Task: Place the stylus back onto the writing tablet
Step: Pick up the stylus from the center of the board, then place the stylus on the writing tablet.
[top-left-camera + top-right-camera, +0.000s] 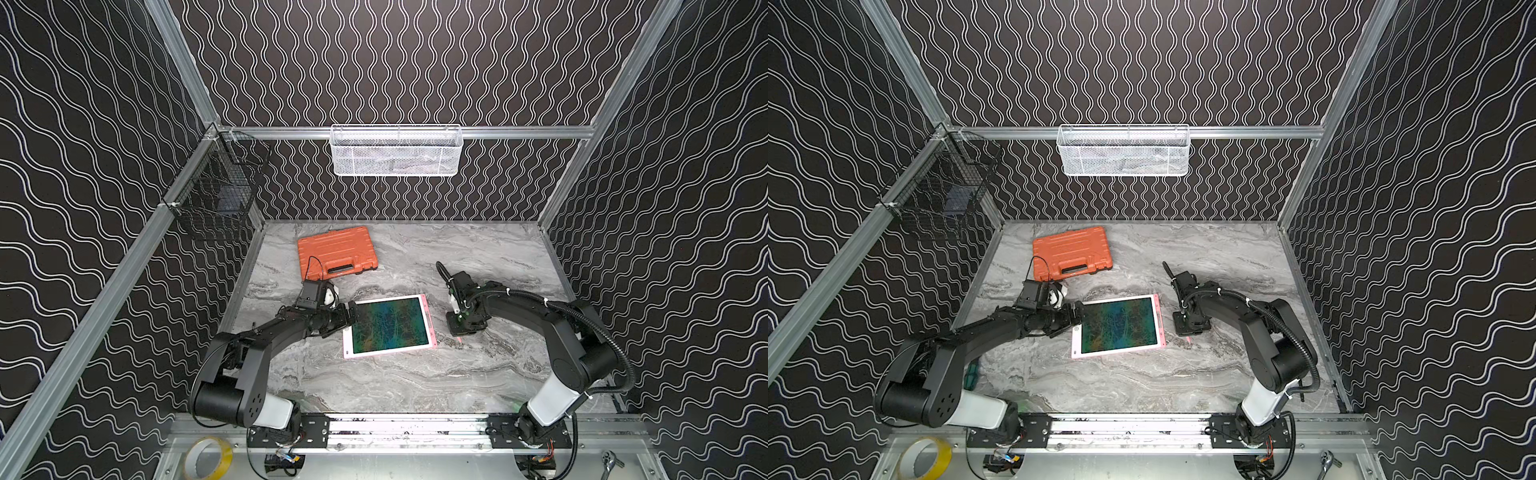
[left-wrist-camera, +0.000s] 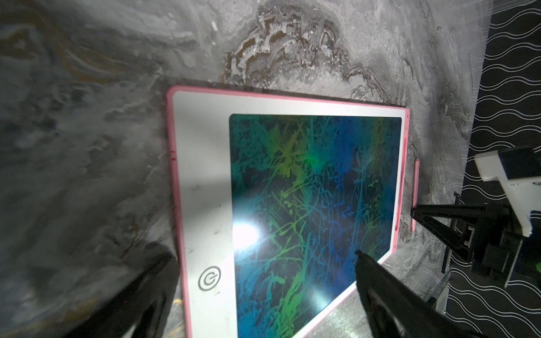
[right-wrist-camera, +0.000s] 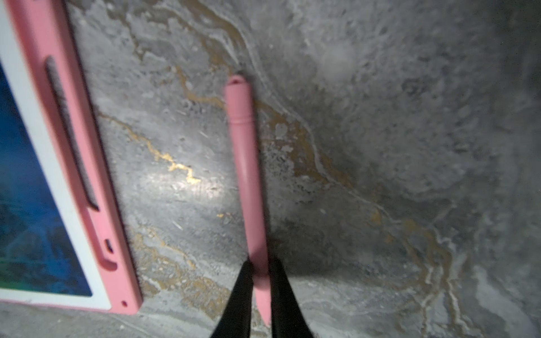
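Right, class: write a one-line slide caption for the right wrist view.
Right gripper pinching the pink stylus near its tip, over the marble tabletop beside the writing tablet.

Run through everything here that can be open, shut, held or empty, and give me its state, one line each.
stylus: lying on the table beside the tablet, gripped near its tip.
tablet: flat, screen full of scribbles, slot empty.
case: shut, lying flat.
left gripper: open, over the tablet's edge.
right gripper: shut on the stylus.
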Robot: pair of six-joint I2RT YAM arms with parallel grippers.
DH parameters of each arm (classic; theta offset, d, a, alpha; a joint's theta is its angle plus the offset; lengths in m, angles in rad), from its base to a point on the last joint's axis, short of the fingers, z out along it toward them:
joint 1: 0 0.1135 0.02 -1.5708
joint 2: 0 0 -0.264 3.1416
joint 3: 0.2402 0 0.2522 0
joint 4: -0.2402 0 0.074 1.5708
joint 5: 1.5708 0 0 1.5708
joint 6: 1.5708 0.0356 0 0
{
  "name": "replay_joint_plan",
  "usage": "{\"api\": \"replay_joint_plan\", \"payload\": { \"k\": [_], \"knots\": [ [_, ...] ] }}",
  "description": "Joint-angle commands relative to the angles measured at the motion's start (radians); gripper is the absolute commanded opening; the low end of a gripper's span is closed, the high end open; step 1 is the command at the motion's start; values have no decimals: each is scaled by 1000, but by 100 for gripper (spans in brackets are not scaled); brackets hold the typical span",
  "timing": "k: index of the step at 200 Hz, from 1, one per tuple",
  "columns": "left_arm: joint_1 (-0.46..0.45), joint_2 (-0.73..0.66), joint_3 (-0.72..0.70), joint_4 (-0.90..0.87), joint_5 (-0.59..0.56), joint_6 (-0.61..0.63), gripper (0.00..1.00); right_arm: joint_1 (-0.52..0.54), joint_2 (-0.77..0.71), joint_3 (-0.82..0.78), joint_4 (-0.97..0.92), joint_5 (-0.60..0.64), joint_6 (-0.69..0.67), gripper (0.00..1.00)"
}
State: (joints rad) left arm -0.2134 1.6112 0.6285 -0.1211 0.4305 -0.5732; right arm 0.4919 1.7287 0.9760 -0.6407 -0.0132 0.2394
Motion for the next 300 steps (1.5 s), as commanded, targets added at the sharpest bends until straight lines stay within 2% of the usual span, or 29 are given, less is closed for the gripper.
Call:
{"api": "replay_joint_plan", "payload": {
  "k": [1,47,93,176,221,266,300],
  "knots": [
    [-1,12,-2,-81,-32,-7,99,13,36,-24,-11,-88,13,11],
    [-1,-1,2,-80,-36,-10,99,30,11,-45,3,-84,25,0],
    [-1,-75,15,-104,-62,-5,99,30,-25,-41,13,-74,30,0],
    [-1,-98,14,-108,-71,-10,99,30,-104,-34,14,-86,32,0],
    [-1,-140,9,-127,-99,-3,99,32,-158,50,21,-220,61,0],
    [-3,-190,17,-155,-113,-1,99,33,-74,98,102,-371,123,0],
    [-9,-228,36,-187,-117,20,99,31,-11,102,147,-387,130,0]
  ]
}}
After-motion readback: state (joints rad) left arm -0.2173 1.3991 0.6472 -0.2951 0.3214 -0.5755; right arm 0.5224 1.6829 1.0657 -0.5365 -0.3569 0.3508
